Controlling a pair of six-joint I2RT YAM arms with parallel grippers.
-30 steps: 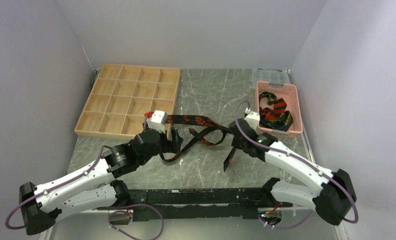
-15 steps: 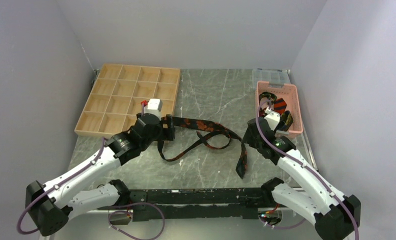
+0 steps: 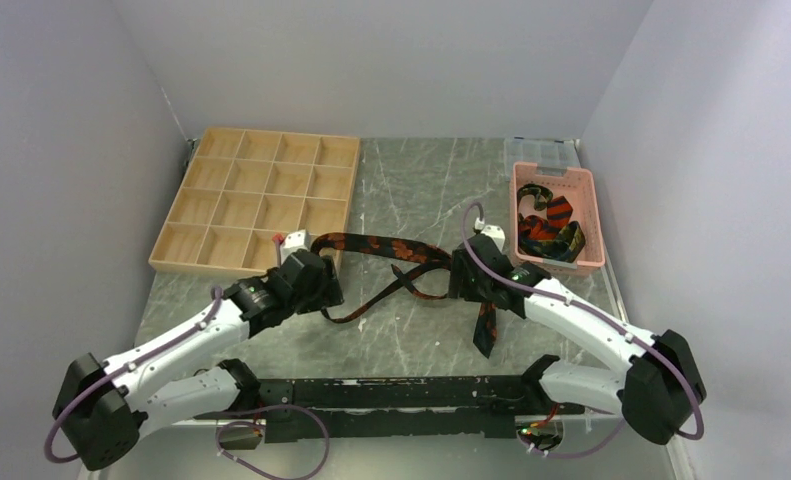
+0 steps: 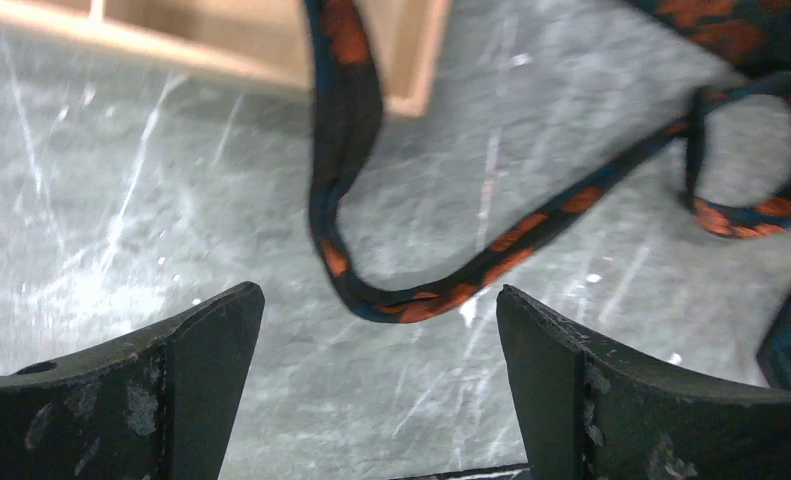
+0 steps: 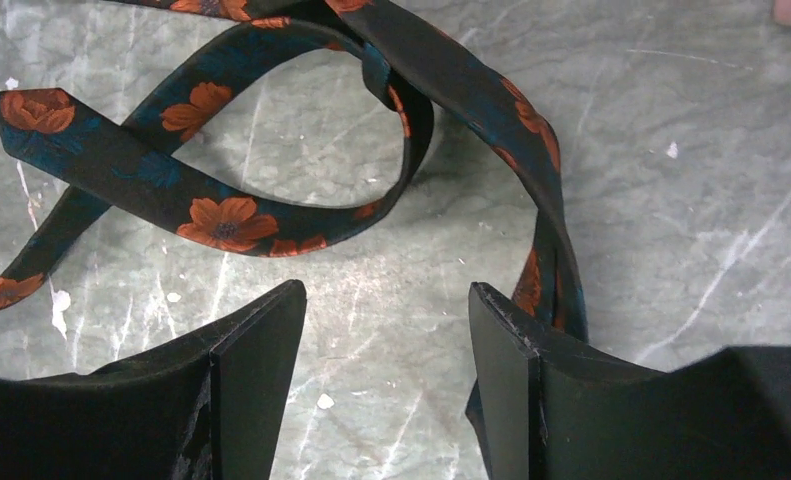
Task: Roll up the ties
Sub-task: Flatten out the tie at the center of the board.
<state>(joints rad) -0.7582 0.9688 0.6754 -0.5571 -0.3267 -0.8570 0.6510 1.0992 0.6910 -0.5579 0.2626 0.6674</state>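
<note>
One black tie with orange-red flowers (image 3: pixel 391 246) lies loose and looped on the marble table, its wide end (image 3: pixel 485 328) toward the near edge. My left gripper (image 3: pixel 323 283) hovers open by the tie's left loop. In the left wrist view that tie (image 4: pixel 346 100) curves just beyond my left gripper (image 4: pixel 379 295), with nothing between the fingers. My right gripper (image 3: pixel 458 275) stands open over the right side. From the right wrist, the tie (image 5: pixel 221 220) loops ahead of my right gripper (image 5: pixel 386 290) and one strand passes behind the right finger (image 5: pixel 511 350). More ties (image 3: pixel 546 228) lie in the pink basket.
A wooden tray with several compartments (image 3: pixel 256 200) sits at the back left, and the tie's left end rests against its corner (image 4: pixel 416 60). The pink slotted basket (image 3: pixel 554 175) stands at the back right, with a clear box (image 3: pixel 541 150) behind it. Grey walls close in three sides.
My right gripper opened and let go of the tie, whose wide end dropped flat. That gripper swung toward the basket, then back left over the loop. My left gripper drew back toward me.
</note>
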